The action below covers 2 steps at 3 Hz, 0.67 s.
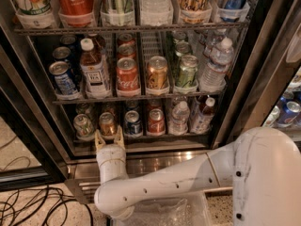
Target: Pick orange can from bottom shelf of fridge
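Observation:
The orange can (pixel 107 124) stands upright on the bottom shelf (pixel 141 137) of the fridge (pixel 233 102), second lane from the left. A silvery-green can (pixel 83 125) is on its left and a blue can (pixel 133 122) on its right, with a red can (pixel 156 120) further right. My gripper (pixel 109 140) points up at the shelf's front rail, just below and in front of the orange can. Its tan fingers (pixel 99 140) are spread open and hold nothing. The white arm runs from the lower right.
Two bottles (pixel 179 117) stand at the right of the bottom shelf. The middle shelf (pixel 141 96) above holds cans and bottles. The ribbed steel base (pixel 160 164) lies under the gripper. Black cables (pixel 28 206) lie on the floor at left. A clear plastic bin (pixel 160 211) sits below the arm.

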{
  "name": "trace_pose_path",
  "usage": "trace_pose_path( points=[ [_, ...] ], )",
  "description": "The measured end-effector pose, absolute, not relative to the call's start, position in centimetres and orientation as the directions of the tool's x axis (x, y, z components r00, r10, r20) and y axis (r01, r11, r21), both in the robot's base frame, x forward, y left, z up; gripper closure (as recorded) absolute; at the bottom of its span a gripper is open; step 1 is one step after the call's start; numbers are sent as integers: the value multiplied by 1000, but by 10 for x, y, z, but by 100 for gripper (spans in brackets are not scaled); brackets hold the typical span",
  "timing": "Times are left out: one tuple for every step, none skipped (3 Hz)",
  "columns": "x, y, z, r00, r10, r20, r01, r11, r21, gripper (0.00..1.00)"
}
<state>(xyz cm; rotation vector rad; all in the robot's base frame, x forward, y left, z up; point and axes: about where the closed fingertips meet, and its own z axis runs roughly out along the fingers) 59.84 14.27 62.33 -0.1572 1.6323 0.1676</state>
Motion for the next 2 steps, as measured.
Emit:
trace_pose_path(
  points=[
    [611,142,621,-62,-7,-998,-202,979,5,37],
    [633,152,621,-46,-12,-999,-218,976,-2,37]
  ],
)
